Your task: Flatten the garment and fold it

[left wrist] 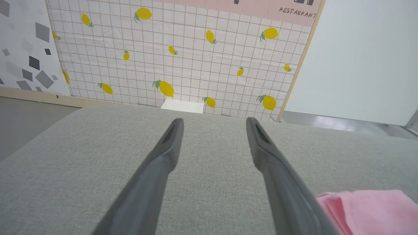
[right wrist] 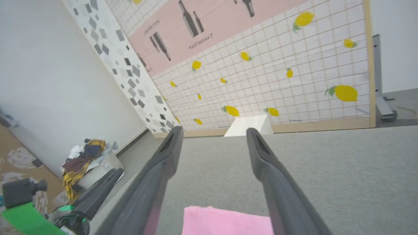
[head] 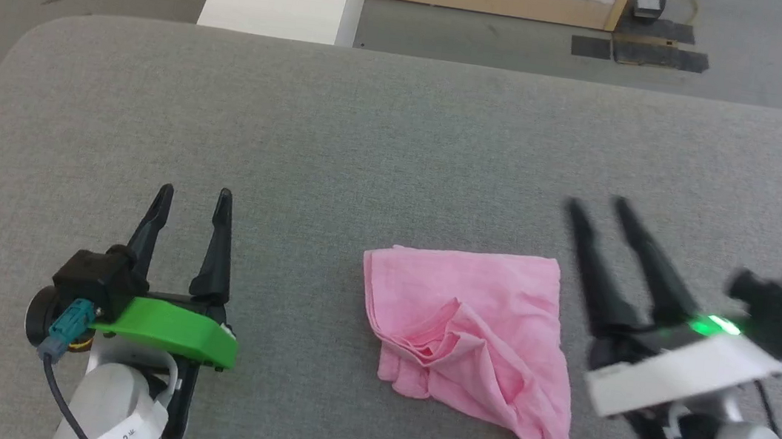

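Beside the grey table [head: 401, 139] a pale bin [right wrist: 102, 167] on the floor holds heaped clothes [right wrist: 83, 152], while on the table the rumpled pink shorts [head: 474, 334] lie between the left gripper [head: 194, 192] and the right gripper [head: 596, 204], both empty, jaws spread.

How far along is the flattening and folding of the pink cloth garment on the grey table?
Done: the light pink thin cotton garment looks folded in layers on the grey fabric-covered table. In hand: nothing; the left gripper and right gripper are open, clear of it. Left: perhaps smoothing its bunched middle.
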